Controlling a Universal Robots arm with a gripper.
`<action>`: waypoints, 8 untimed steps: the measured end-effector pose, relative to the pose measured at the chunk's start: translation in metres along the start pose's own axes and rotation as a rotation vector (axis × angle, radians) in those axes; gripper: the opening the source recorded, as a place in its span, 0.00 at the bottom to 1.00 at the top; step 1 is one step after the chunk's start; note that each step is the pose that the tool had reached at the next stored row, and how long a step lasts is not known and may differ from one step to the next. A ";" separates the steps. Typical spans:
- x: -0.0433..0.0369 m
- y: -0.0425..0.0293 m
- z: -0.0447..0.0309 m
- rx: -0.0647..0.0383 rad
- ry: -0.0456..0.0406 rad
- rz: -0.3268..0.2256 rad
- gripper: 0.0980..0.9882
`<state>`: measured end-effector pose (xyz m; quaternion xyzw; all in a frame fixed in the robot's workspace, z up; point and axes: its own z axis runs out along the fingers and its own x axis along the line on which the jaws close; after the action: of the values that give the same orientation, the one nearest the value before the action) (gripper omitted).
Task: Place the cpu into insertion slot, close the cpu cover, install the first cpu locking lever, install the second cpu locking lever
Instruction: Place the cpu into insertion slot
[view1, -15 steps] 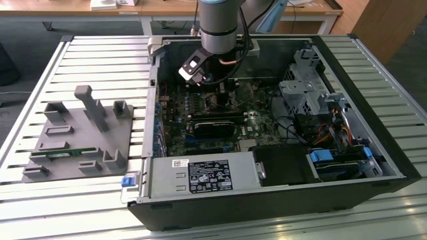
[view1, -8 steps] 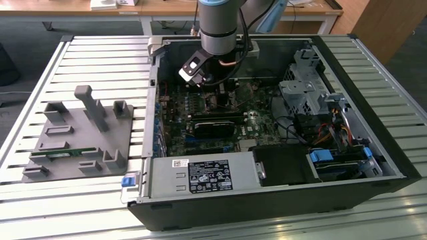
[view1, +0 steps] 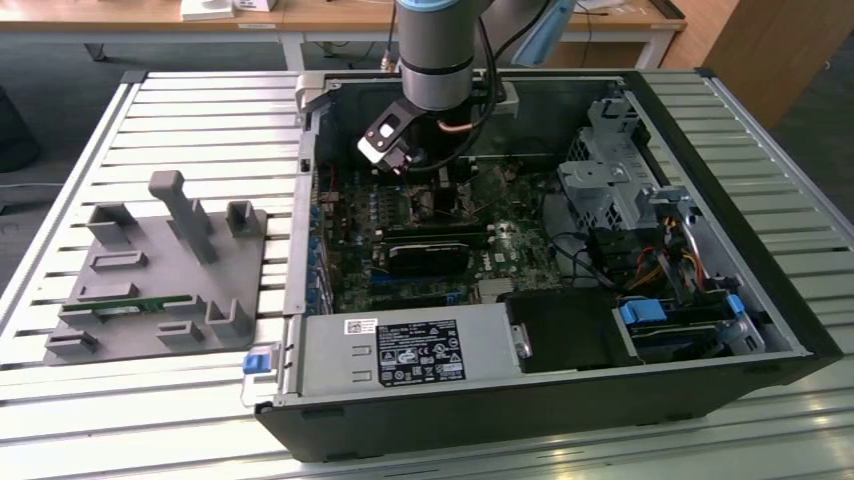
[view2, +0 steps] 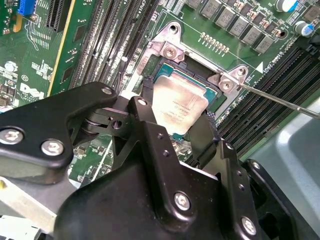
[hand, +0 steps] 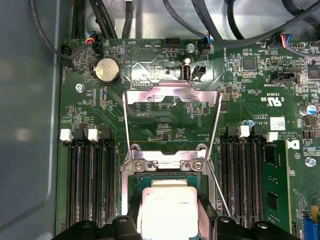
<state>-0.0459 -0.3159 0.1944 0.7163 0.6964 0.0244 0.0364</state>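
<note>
Computer case (view1: 400, 430) lies open on its side, so the arm (view1: 438, 50) can reach straight down onto the motherboard (hand: 160, 132). cpu cover (hand: 172, 95) is swung back on its hinge, leaving the insertion slot (view2: 159, 69) exposed. Gripper (view2: 176, 116) is clenched on the cpu (hand: 170, 205), fingers on two opposite edges, face untouched (keeps it flat, I'd guess). Chip sits square over the slot; can't tell if it's seated. Locking lever (view2: 280, 100) stands swung clear, nothing latched.
</note>
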 end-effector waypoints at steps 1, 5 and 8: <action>0.0000 0.0000 0.0000 0.000 0.0000 0.000 0.49; 0.0000 0.0000 0.0001 0.000 -0.0002 0.000 0.49; 0.0000 0.0000 0.0001 0.000 0.0000 0.000 0.57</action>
<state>-0.0459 -0.3159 0.1943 0.7163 0.6964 0.0243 0.0364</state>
